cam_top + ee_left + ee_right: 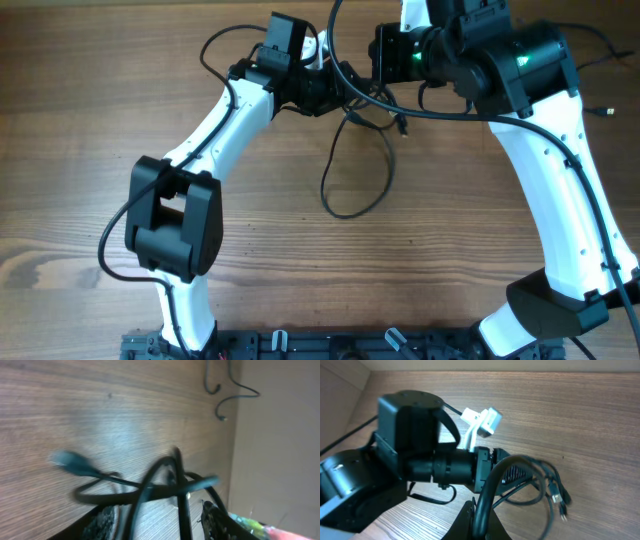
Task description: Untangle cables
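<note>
Both grippers meet at the tangle, at the far side of the table (150, 60).

Your right gripper (481, 510) is clamped tight on one strand of the cables (350, 215), and that strand arcs up out of its fingers toward the left gripper (160, 517). Your left gripper stands partly open, a finger on either side of several crossed strands without pinching them, though that view is blurred. From the knot between the two grippers, a long loop hangs in the air, with a plug end just beside the knot.
</note>
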Tool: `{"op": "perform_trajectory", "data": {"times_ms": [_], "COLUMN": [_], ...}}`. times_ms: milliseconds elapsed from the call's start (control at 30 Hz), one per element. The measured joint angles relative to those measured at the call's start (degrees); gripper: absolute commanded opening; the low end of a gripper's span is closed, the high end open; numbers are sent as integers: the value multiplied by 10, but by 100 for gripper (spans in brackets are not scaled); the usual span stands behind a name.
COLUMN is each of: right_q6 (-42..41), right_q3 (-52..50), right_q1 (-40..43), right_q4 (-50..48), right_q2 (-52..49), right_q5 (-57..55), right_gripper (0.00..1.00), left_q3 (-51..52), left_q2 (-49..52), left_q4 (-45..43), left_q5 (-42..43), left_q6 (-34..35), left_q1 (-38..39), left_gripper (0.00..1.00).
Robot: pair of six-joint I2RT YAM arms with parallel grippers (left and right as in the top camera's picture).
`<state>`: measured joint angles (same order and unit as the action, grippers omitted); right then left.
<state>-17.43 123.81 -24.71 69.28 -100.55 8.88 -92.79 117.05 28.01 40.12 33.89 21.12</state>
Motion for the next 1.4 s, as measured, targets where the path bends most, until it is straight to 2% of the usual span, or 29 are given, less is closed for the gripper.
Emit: {"op": "perform_trajectory", "data": {"times_ms": [200,267,533,767,900,1133,1233,1267,1367,1400], "right_q6": [2,2,-11,-36,-42,-22,-14,-8,5,9], "right_q3": [1,14,131,139,136,135,135,135,135,135], "right_q1": [7,28,174,257,283,287,287,288,293,296], "right_q4": [-14,-28,-68,-78,-89,-70,-60,-60,-59,-59], "right_q2": [0,0,13,12,11,10,9,9,9,9], "right_q5": [-12,4,149,227,203,56,57,66,109,127], "right_gripper": [4,4,4,4,4,4,4,4,4,4], "left_q3": [0,0,0,-11,-20,-28,-27,-26,-23,-22], "left_q2": [2,2,2,0,-6,-14,-14,-14,-14,-14], "left_q4": [45,70,113,148,157,174,179,181,186,186], "left_q5": [-59,-90,-142,-165,-174,-198,-211,-213,-205,-198], "left_q6": [4,3,7,16,24,31,30,29,16,16], "left_q1": [-9,-18,-28,-21,-15,-9,-9,-10,-22,-31], "left_gripper": [23,19,19,19,19,20,29,37,70,77]}}
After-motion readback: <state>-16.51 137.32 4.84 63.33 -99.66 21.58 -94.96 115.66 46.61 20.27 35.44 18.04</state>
